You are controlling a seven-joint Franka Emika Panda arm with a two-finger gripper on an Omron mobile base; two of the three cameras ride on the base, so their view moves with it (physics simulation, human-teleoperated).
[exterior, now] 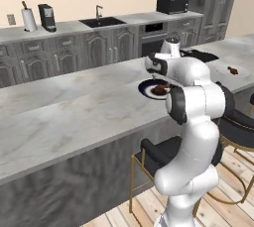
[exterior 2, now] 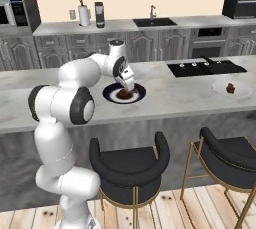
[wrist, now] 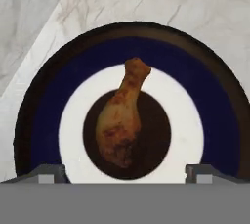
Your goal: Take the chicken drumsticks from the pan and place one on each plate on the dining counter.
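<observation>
spread wide apart are the jaws of the gripper (wrist: pixel 125 173), as is seen in the hand view, where the two finger tips (wrist: pixel 48 174) stand at either side with nothing pinched between them. directly beneath the gripper, one chicken drumstick (wrist: pixel 122 120) is seen lying on the dark centre of the navy-rimmed plate (wrist: pixel 44 115), its thin end pointed away from the finger tips. in the right base view the gripper (exterior 2: pixel 126 89) is held low over that plate (exterior 2: pixel 111 96) on the dining counter (exterior 2: pixel 165 98). the second drumstick (exterior 2: pixel 230 88) is seen resting on the plain whitish plate (exterior 2: pixel 220 87), well apart to the right on the same counter. in the left base view the navy-rimmed plate (exterior: pixel 147 90) is partly hidden by the arm, and the whitish plate (exterior: pixel 240 72) with its drumstick (exterior: pixel 231 70) is seen beyond.
</observation>
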